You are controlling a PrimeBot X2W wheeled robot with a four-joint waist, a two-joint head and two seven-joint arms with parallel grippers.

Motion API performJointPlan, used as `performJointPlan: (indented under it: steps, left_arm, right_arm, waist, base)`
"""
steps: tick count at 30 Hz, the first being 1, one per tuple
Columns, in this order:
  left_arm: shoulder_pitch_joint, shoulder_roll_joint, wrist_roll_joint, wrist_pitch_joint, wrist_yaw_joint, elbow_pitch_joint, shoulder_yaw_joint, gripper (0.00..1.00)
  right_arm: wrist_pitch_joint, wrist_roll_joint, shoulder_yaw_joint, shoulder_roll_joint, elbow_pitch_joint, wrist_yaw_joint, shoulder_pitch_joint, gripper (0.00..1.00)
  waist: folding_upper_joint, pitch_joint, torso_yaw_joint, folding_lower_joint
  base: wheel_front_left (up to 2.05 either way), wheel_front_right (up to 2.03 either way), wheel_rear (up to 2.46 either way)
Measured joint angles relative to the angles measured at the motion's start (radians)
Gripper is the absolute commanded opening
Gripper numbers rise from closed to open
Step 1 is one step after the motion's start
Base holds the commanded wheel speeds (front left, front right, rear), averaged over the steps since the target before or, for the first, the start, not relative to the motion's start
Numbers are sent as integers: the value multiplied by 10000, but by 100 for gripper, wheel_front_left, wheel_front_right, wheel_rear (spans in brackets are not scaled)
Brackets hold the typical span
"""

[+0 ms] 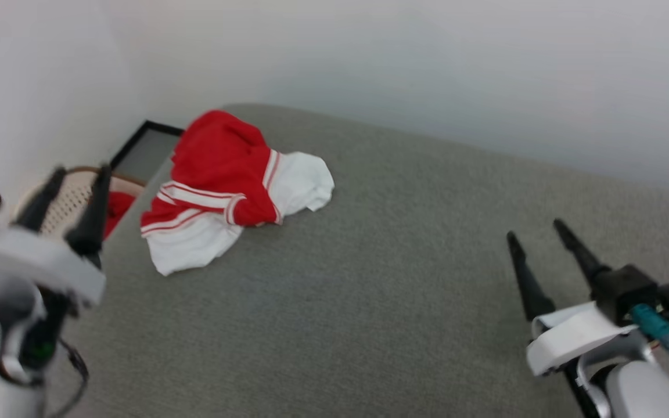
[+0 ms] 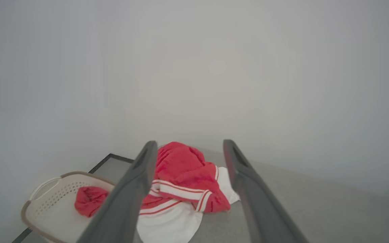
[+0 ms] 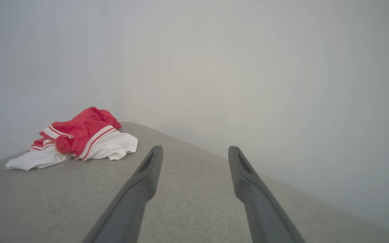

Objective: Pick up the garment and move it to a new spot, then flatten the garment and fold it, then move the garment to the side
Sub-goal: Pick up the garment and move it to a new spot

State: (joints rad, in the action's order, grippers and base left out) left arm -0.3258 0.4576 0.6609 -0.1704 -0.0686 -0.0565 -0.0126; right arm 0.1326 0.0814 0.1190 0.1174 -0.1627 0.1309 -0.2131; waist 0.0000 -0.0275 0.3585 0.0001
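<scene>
- The left gripper [image 1: 81,170] sits at the lower left of the head view. Its two dark fingers are spread wide with nothing between them. It is blurred in that view.
- In the left wrist view the left gripper [image 2: 190,143] frames the garment in the gap between its fingers, without touching it.
- The right gripper [image 1: 533,228] is at the lower right above the grey surface [image 1: 369,278]. It is also spread wide and empty, well apart from the garment.
- In the right wrist view the right gripper [image 3: 195,148] points over bare grey cloth toward the wall.
- The garment [image 1: 224,174] lies crumpled in a heap near the far left corner of the surface. The red body is bunched on top, white sleeves spill out at the front and right, and striped bands cross the middle. Both wrist views show the same heap [image 2: 184,175] [image 3: 79,131].
- No writing on it can be read.
- Left of the surface's edge stands a cream basket [image 1: 73,197] with a perforated wall and brown rim.
- A small red cloth [image 2: 88,200] lies inside it.
- A pale wall [image 1: 427,58] rises behind.
</scene>
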Motion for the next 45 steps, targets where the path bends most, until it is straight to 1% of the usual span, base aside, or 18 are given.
performJointPlan:
  steps: [5, 12, 17, 21, 26, 32, 37, 41, 42, 43, 45]
  left_arm:
    - [-1722, 382, 627, -1089, -109, -1106, -35, 100]
    - [-3498, 890, 970, -2552, -194, -3218, 245, 100]
    - [-4675, 993, 1244, -3595, -144, -4886, 401, 100]
    - [-5383, 1047, 1340, -4105, -46, -5908, 477, 100]
    - [-6091, 1011, 1396, -4546, -31, -7093, 663, 100]
    - [-6794, 878, 1354, -4671, -125, -8475, 894, 100]
    - [-7387, 924, 1306, -4660, -255, -9309, 1039, 100]
    - [-7780, 913, 1296, -4675, -337, -9862, 1135, 100]
    - [-7856, 894, 1294, -4671, -370, -9977, 1172, 38]
    - [-7921, 872, 1296, -4627, -384, -10075, 1198, 0]
    - [-7996, 871, 1281, -4464, -385, -10261, 1256, 0]
  right_arm:
    - [-355, -58, -121, 307, 763, 0, -273, 100]
    - [-861, -86, -161, 531, 1776, 0, -630, 100]
    - [-1246, -58, -307, 757, 2535, 0, -825, 100]
    - [-1538, -50, -408, 834, 3099, 0, -903, 100]
    - [-1923, -50, -539, 941, 3691, 0, -1015, 100]
    - [-2228, 56, -734, 986, 4140, 0, -1081, 100]
    - [-2466, 98, -836, 1001, 4360, 0, -1152, 100]
    - [-2579, 98, -890, 1030, 4439, 0, -1221, 100]
    - [-2615, 96, -894, 1028, 4445, 0, -1224, 100]
    - [-2629, 94, -901, 1026, 4449, 0, -1230, 100]
    - [-2648, 81, -941, 1014, 4429, 0, -1244, 100]
  waist:
    - [0, -843, -349, 0]
    - [0, -2069, -918, -1]
    - [0, -2931, -1321, -1]
    - [0, -3588, -1631, -1]
    - [0, -4354, -1978, 0]
    - [0, -5112, -2305, -1]
    - [0, -5494, -2487, -1]
    - [0, -5618, -2501, -1]
    - [0, -5616, -2482, -1]
    - [0, -5609, -2462, -1]
    - [0, -5567, -2417, -1]
  base:
    - [0, 0, 0]
    - [0, 0, 0]
    - [0, 0, 0]
    - [0, 0, 0]
    - [0, 0, 0]
    - [0, 0, 0]
    - [0, 0, 0]
    - [0, 0, 0]
    - [0, 0, 0]
    - [0, 0, 0]
    - [0, 0, 0]
